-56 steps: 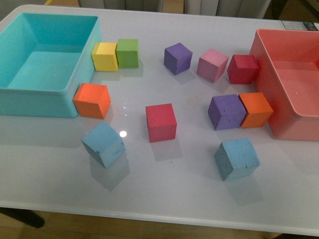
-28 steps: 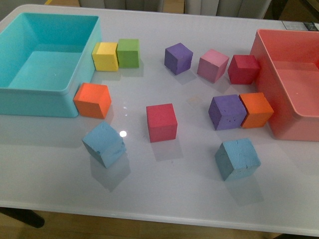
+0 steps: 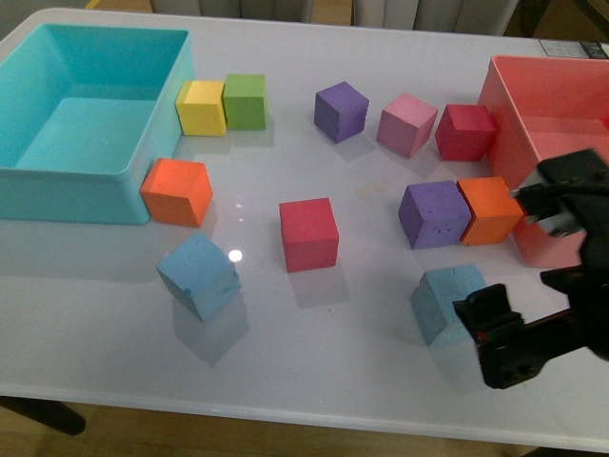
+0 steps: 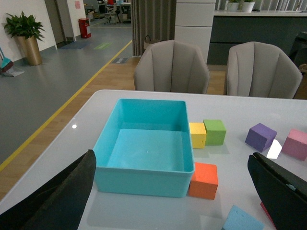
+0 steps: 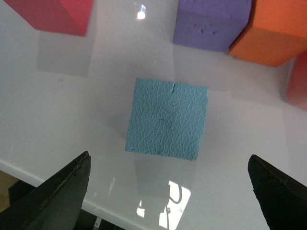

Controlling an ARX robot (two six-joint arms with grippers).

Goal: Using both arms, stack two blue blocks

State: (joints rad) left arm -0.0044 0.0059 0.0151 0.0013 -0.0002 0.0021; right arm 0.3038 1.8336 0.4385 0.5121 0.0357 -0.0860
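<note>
Mira: Since the frame half a second earlier, the right arm (image 3: pixel 569 195) has come into the front view. Every cube lies where it did.

Tom: And the grasping end?

Mira: Spread wide: the right claw (image 5: pixel 168 163) holds nothing. One blue block (image 5: pixel 167 120) sits below and ahead of it, in line with the gap between the two fingers and touching neither.

Tom: The other arm?

Mira: Absent from the front view. Its wrist camera shows the left claw (image 4: pixel 171 157) gaping too, empty, raised above the tabletop (image 4: pixel 144 211). The second blue block (image 3: pixel 198 276) lies below and ahead of that claw, off its centre line toward one finger, and well apart from the first block.

Tom: Hazards from here?

Mira: Four, in my judgement.
- **Twist:** the block under the right claw is turned slightly against the line of the fingers, so closing could rotate it instead of seating it flat.
- **Skid:** the tabletop is glossy and its edge runs near the claw. A finger landing on the block, not beside it, could push it toward that edge.
- **Neighbours:** the purple cube (image 5: pixel 213 21) and orange cube (image 5: pixel 268 33) stand just beyond the claw, and a descent drifting forward could nudge them.
- **Foam:** it yields, so a hard squeeze may leave the block crooked for stacking.
</note>
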